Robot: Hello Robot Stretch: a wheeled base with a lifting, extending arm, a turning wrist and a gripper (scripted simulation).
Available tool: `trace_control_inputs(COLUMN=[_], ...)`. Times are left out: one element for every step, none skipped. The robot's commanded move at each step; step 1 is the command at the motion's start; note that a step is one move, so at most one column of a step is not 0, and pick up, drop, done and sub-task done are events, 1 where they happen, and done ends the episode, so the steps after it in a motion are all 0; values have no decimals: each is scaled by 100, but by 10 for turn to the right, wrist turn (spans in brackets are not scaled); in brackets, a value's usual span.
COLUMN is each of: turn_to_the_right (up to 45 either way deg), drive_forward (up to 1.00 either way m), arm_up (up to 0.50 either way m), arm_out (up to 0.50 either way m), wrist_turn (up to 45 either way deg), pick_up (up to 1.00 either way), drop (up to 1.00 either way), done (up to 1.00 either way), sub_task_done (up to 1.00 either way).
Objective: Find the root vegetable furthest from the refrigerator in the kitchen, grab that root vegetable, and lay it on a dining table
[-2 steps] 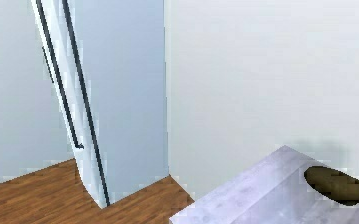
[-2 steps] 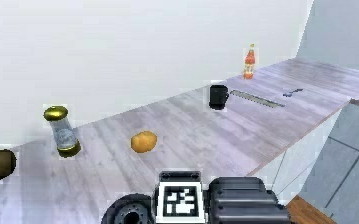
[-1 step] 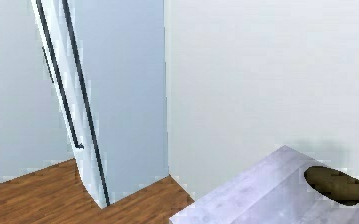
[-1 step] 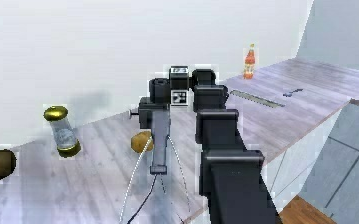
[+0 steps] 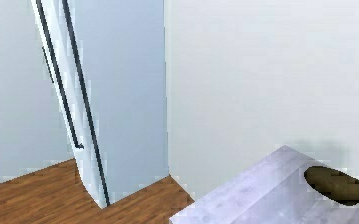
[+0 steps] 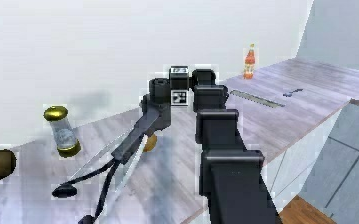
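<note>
- Ahead of me, left of centre: a tall pale refrigerator (image 5: 117, 90). It runs from the top edge down to the floor. Two dark vertical strips run down its front face.
- Far left: a plain pale wall section (image 5: 12, 90) behind the refrigerator.
- Near left: brown wooden floor (image 5: 47, 195), with planks running on a diagonal. It meets the refrigerator's base.
- Right half: a bare white wall (image 5: 257, 70).
- Near right: the corner of a pale grey countertop (image 5: 257, 195), rising toward the right edge.
- On the countertop at the right edge: a brown oval object (image 5: 335, 184), lying flat and wholly in view.
</note>
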Motion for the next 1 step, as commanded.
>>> trace_control_inputs(turn_to_the_right=[0], drive_forward=[0], arm_up=[0], arm_out=[0], wrist_turn=[450], pick_up=[0], drop=[0], done=[0], sub_task_done=[0])
